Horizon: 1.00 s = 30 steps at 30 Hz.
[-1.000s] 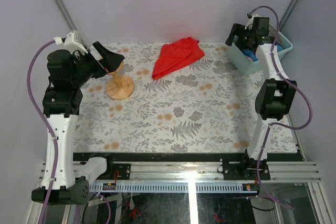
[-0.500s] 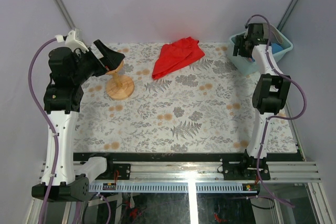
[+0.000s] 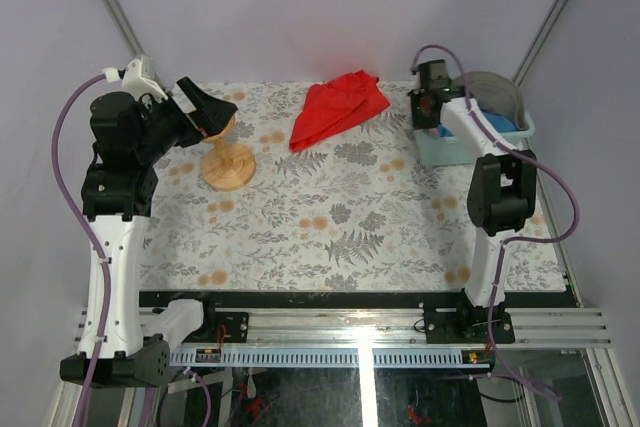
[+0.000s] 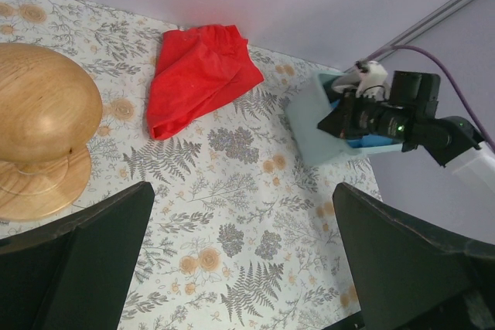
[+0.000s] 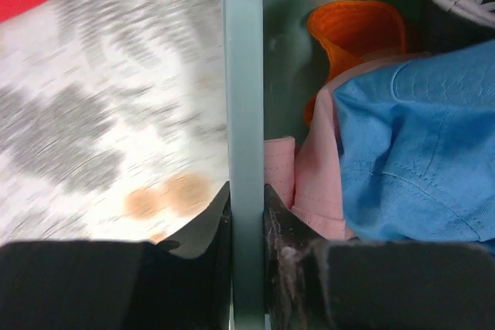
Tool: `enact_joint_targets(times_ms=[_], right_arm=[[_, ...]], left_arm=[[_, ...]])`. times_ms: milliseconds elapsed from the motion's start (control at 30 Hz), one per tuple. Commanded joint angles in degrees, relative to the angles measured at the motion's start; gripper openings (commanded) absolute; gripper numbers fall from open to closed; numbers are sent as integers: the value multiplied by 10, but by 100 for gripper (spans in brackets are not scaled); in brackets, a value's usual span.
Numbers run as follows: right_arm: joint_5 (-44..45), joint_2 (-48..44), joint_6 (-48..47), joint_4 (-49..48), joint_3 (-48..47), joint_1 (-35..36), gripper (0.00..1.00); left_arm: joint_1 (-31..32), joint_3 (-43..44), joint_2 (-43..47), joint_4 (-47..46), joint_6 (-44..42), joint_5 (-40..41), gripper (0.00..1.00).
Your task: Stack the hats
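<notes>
Hovering just beside the wooden stand [image 3: 228, 152] near the surface's far left corner, left gripper [image 4: 244, 199] had its fingers spread wide, holding nothing. Red cloth [image 3: 340, 107] lay at the far edge, mid-width. Right gripper [image 5: 247, 222] pinched the left wall of the teal bin [image 3: 440, 147] at the far right corner, one finger outside and one inside. Orange hat [image 5: 360, 36], pink hat [image 5: 313, 183] and blue hat [image 5: 418, 137] sat bunched in the bin, grey hat [image 3: 492, 92] at its far side. A wide stretch of floral surface [image 3: 350, 227] lay between stand and bin. Pale lilac walls stood behind.
</notes>
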<state>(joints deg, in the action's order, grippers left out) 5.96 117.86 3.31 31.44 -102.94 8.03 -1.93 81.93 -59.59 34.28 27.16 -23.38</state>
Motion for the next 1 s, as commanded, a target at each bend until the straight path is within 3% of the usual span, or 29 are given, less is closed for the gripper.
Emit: enact_joint_targets(times_ms=[0,300,533,567,633,733,967], right_arm=[[-69,-64,-3,60,50,124,0],[-106,-165,19,26,202,263,0],[-10,-195,-37,83,235,276,2],[-3,-206,-43,81,247,276,20],[8,-222,-48,75,265,276,67],[7,-269,-42,59,279,276,73],[-50,-326,-3,68,237,276,73]], left_arm=[[1,-8,20,-13,-1,-15,100],[3,-27,42,-11,14,-4,100],[3,-49,56,-12,63,65,100],[3,-47,54,-13,61,59,100],[3,-38,44,2,52,47,100],[3,-14,28,56,29,73,100],[1,-28,46,112,22,262,100]])
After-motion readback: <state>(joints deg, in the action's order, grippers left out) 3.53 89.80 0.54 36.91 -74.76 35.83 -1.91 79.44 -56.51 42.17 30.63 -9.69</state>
